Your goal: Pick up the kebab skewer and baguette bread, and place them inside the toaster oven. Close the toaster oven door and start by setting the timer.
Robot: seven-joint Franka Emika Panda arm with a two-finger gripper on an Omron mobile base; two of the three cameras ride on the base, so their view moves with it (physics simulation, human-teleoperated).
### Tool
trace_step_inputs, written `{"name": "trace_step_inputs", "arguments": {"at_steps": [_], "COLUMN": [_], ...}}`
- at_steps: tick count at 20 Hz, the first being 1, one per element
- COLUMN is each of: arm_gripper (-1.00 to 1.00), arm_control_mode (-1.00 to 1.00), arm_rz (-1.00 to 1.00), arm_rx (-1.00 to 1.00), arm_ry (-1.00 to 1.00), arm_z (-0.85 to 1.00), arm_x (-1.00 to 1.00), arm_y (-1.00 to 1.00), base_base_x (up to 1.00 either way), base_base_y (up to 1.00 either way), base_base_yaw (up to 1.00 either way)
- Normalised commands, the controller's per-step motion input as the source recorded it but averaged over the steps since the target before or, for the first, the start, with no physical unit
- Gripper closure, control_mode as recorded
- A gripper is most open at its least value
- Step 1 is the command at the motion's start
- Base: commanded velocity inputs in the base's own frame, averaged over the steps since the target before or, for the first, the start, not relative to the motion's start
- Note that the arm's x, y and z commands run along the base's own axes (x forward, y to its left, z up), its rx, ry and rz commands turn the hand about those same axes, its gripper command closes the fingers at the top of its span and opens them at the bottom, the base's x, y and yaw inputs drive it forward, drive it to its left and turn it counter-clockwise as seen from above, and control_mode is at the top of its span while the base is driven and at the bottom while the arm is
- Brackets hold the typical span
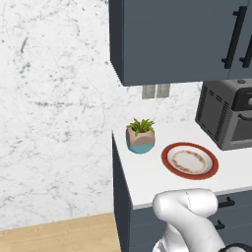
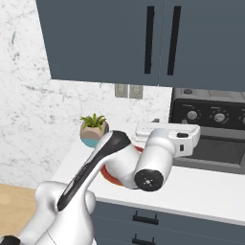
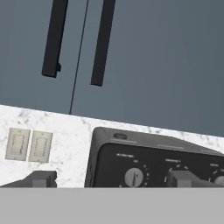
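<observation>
Toaster oven (image 1: 226, 114) upright, front toward the counter's front edge.

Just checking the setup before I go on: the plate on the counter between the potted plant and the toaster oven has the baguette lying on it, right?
Not quite. The plate does sit on the counter between the potted plant and the toaster oven, but it is empty: the left base view shows only its patterned face, with no baguette on it.
</observation>
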Motion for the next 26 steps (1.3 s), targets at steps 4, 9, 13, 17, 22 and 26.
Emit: {"name": "trace_step_inputs", "arguments": {"at_steps": [4,9,13,17,22,26], "arm_gripper": [-1.0,-1.0,-1.0,-1.0,-1.0,-1.0], "arm_control_mode": [-1.0,-1.0,-1.0,-1.0,-1.0,-1.0], "arm_rz": [0.0,0.0,0.0,0.0,0.0,0.0], "arm_rx": [0.0,0.0,0.0,0.0,0.0,0.0], "arm_ry": [0.0,0.0,0.0,0.0,0.0,0.0], "arm_z": [-0.03,-0.07,-0.1,-0.08,-0.04,-0.04], "arm_x": [0.13,0.11,0.1,0.17,0.18,0.02], "arm_y": [-0.07,0.0,-0.01,0.0,-0.05,-0.12], "base_base_x": [0.0,0.0,0.0,0.0,0.0,0.0], "base_base_y": [0.0,0.0,0.0,0.0,0.0,0.0], "base_base_yaw": [0.0,0.0,0.0,0.0,0.0,0.0]}}
